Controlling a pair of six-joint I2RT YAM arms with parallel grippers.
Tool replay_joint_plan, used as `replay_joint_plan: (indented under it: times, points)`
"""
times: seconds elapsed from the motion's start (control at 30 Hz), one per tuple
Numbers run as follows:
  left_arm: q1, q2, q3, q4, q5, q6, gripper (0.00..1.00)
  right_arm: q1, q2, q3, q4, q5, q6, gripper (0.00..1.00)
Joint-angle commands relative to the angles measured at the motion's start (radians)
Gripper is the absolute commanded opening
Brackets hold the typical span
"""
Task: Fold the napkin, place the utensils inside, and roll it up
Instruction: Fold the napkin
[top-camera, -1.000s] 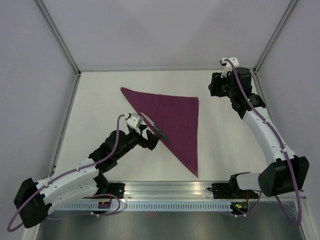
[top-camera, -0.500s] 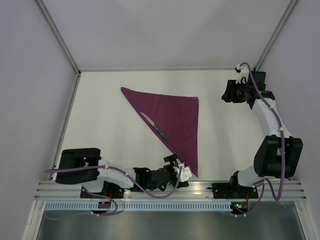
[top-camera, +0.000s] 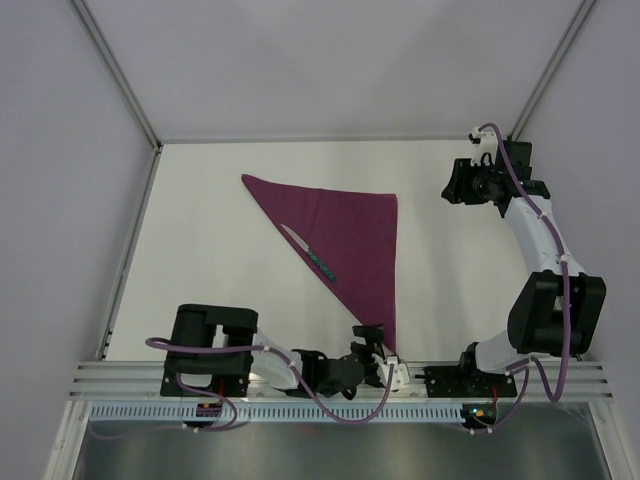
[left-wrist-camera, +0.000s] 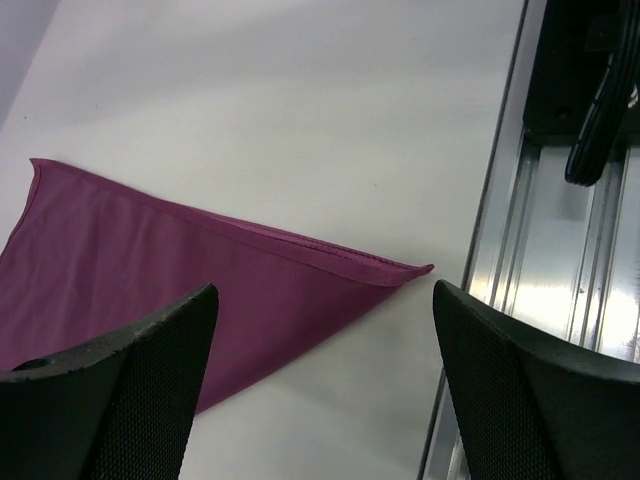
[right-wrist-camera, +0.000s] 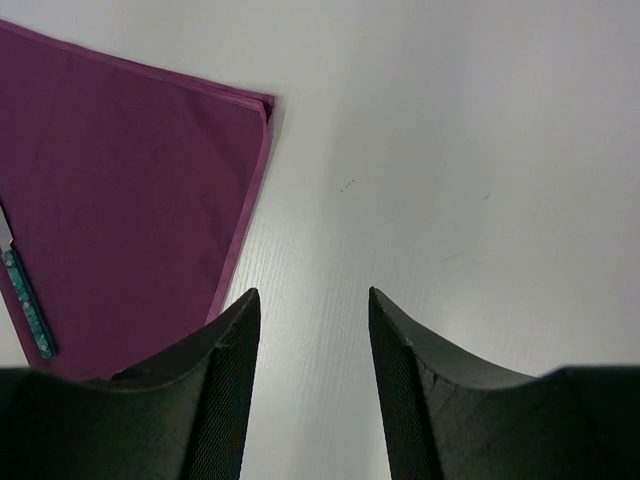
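Note:
The plum napkin (top-camera: 350, 235) lies folded into a triangle on the white table. A knife (top-camera: 310, 254) with a silver blade and teal handle rests along its long diagonal edge. Low at the table's near edge, my left gripper (top-camera: 372, 333) stands open beside the napkin's near corner, holding nothing. In the left wrist view that napkin corner (left-wrist-camera: 395, 270) lies flat ahead of the left gripper (left-wrist-camera: 325, 295). My right gripper (top-camera: 452, 183) is open and empty at the far right, off the cloth. The right wrist view shows the right gripper (right-wrist-camera: 312, 294) over bare table, the napkin (right-wrist-camera: 130, 190) and knife (right-wrist-camera: 27, 305) to its left.
A metal rail (top-camera: 330, 380) runs along the near edge, and the rail (left-wrist-camera: 545, 250) shows just right of the left gripper with a black cable (left-wrist-camera: 600, 130) above it. Grey walls and frame posts (top-camera: 115, 75) enclose the table on three sides.
My left gripper has left the knife on the napkin and swung back to the near edge by the napkin's near corner. The right arm has shifted only a little, staying near the far right corner.

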Motion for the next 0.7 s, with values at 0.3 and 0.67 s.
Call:
replay_joint_plan:
  times: [0.3,0.67]
  points:
    - [-0.029,0.069,0.056,-0.002,0.025,0.067,0.79,-0.012,-0.008,0.012,0.016,-0.006,0.006,0.50]
    - [-0.029,0.121,0.098,-0.025,0.056,0.070,0.58,-0.018,-0.003,0.006,0.013,-0.011,0.005,0.48]
